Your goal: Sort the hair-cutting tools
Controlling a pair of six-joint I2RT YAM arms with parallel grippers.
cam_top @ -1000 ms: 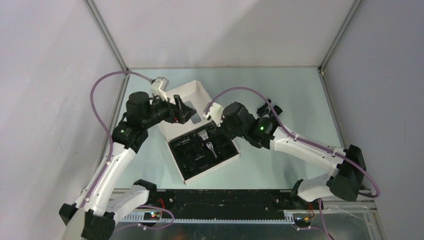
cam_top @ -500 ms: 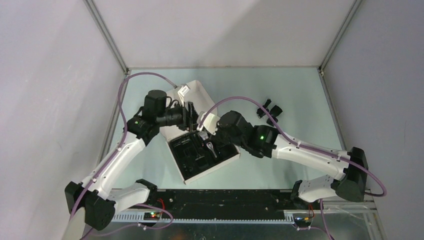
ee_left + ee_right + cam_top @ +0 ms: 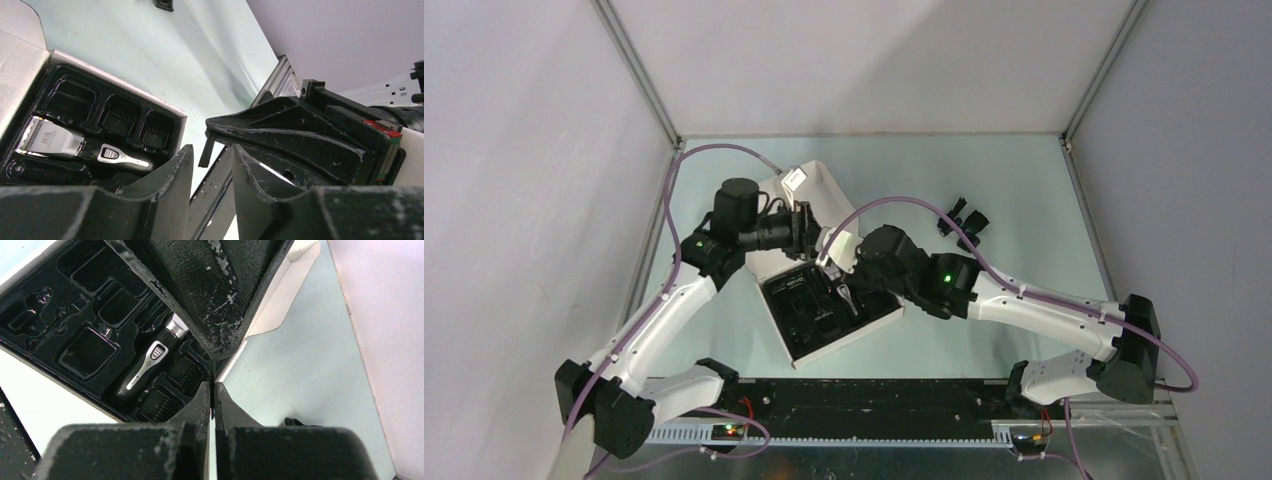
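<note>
The slim silver-and-black clipper (image 3: 844,293) (image 3: 75,145) (image 3: 147,365) lies in the black tray of the white box (image 3: 879,322). Comb-like black attachments (image 3: 120,117) (image 3: 186,372) sit in tray pockets beside it. Two loose black attachments (image 3: 962,218) lie on the table to the far right. My right gripper (image 3: 832,262) (image 3: 212,385) hangs over the tray's far edge, shut on a thin black piece (image 3: 206,148). My left gripper (image 3: 805,228) (image 3: 212,148) faces it tip to tip, jaws narrowly open, the thin piece just beyond them.
The box's white lid flap (image 3: 809,190) lies open behind the tray, under the left wrist. Grey walls and metal frame posts (image 3: 639,75) close in the pale green table on three sides. The right arm's cable (image 3: 904,200) arcs over the tray's right side.
The left arm swung right over the lid toward the right gripper and its jaws narrowed. The right gripper shifted left and nearer, over the tray's far edge, staying shut.
</note>
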